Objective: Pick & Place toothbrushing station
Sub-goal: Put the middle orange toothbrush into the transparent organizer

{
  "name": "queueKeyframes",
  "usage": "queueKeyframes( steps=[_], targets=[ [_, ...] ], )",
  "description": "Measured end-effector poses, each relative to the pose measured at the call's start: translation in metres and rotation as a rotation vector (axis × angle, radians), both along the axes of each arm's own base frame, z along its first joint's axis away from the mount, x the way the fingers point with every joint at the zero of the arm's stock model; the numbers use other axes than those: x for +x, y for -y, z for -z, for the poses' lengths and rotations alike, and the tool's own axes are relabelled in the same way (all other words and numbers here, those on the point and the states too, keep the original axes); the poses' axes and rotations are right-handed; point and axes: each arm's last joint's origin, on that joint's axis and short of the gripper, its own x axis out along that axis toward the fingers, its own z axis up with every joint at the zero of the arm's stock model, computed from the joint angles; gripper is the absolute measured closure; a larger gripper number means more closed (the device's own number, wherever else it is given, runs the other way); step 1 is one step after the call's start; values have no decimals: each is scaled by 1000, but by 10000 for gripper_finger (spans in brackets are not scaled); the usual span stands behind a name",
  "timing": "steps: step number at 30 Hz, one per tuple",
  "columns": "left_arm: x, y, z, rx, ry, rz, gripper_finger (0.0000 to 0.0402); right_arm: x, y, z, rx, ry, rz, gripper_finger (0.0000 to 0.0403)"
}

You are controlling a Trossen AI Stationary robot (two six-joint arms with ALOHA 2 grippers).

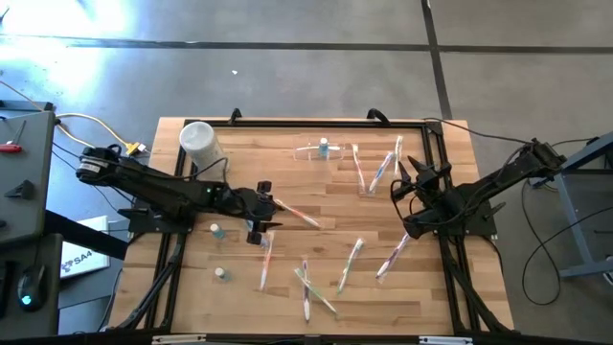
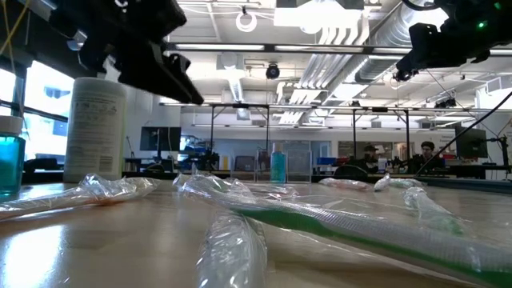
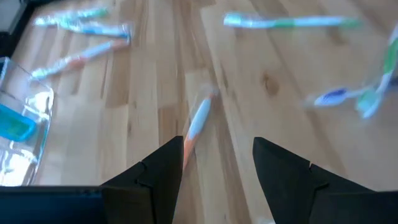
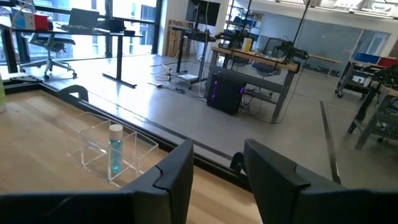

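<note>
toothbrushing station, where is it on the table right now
In the high view the clear toothbrushing station sits near the table's far edge, about mid-width, with a small blue bottle standing in it; the white canister is off to its left, wrapped toothbrushes to its right.

one clear, colourless plastic holder (image 1: 321, 151) stands toward twelve o'clock on the wooden table (image 1: 239, 292). one opaque white cylindrical canister (image 1: 201, 142) stands toward ten o'clock. three small blue-filled bottles show: one (image 1: 324, 147) in the holder, two (image 1: 216, 231) (image 1: 220, 273) toward eight o'clock. about nine thin wrapped pastel toothbrushes (image 1: 351, 264) lie scattered.
</note>
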Motion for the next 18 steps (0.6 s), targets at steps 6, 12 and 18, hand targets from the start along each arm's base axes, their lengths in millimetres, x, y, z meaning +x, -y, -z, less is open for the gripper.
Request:
queueKeyframes(
  steps=[6,12,18],
  targets=[
    [11,-12,23,48,-85,-110,210,1,0,0,5,10,0,266],
    [20,-39,32,-11,-68,-248,210,1,-1,0,8,17,0,266],
    [21,-57,44,-123,-141,-206,210,1,-1,0,10,17,0,266]
  ],
)
